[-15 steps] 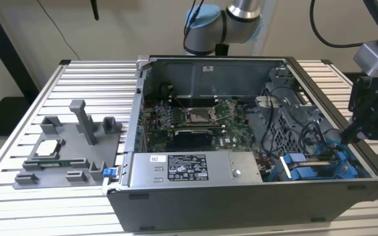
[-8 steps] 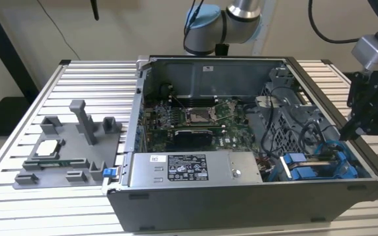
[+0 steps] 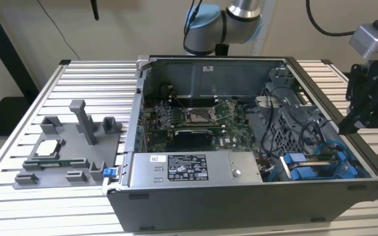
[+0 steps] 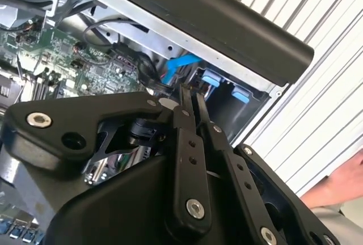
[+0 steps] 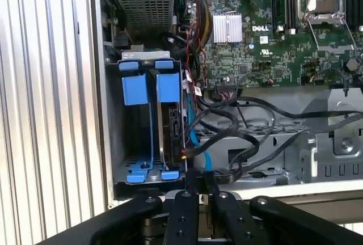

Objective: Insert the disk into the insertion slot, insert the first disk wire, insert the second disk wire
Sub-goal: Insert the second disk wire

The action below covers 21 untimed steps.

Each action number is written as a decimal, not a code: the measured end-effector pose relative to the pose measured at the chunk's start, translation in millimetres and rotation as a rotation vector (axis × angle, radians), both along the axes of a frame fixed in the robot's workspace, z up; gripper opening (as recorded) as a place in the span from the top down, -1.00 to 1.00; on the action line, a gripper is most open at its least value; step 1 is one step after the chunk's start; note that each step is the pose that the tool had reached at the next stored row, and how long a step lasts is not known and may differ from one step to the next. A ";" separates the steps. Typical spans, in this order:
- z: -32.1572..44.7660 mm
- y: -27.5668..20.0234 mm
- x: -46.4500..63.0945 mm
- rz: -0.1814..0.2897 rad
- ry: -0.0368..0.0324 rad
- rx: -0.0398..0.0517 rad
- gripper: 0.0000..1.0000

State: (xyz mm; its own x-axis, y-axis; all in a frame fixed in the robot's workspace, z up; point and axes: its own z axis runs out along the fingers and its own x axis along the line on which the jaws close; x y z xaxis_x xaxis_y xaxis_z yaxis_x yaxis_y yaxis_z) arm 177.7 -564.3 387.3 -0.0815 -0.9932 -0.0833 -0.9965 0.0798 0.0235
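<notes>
Black gripper (image 3: 348, 126) fingers lie pressed together with no gap to speak of and nothing held between them, as both wrist views show (image 4: 190, 93) (image 5: 199, 174). In the exterior view the gripper hangs tilted at the exterior view's right of the open computer case (image 3: 241, 206), above the case's side wall, its tips pointing down and inward toward the drive cage. The arm (image 3: 223, 22) rises behind the case's far wall, its blue-capped joints at the upper edge.

The disk (image 5: 170, 127) sits edge-on inside the insertion slot (image 5: 136, 143), held in its bright blue carrier (image 5: 168, 88), in the cage corner next to the case wall. The gripper's tips hover just past the end of the cage, near the disk but apart from it. A blue cable (image 5: 194, 137) and several black cables (image 5: 249, 123) run beside the disk's end; whether any is plugged into it I cannot tell.

Beyond the cage lie the green motherboard (image 5: 249, 58) and the grey labelled power-supply box (image 3: 196, 168). The case stands on a slatted metal table (image 3: 90, 73), with a grey fixture (image 3: 71, 147) at the exterior view's left. A person's hand (image 4: 339, 184) shows over the slats in the second wrist view.
</notes>
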 end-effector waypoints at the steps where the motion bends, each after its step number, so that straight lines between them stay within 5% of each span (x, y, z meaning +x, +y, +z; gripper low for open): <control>1: 2.0 0.3 -1.1 0.000 -0.0007 -0.0001 1.00; 10: 18.9 2.1 -10.7 0.000 -0.0067 -0.0002 1.00; 21: 22.2 4.5 -39.4 0.000 -0.0155 -0.0001 1.00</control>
State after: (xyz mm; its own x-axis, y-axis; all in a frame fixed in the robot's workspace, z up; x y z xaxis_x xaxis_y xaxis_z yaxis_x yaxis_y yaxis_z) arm 138.3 -559.9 409.4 -0.0803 -0.9932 -0.0844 -0.9968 0.0799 0.0081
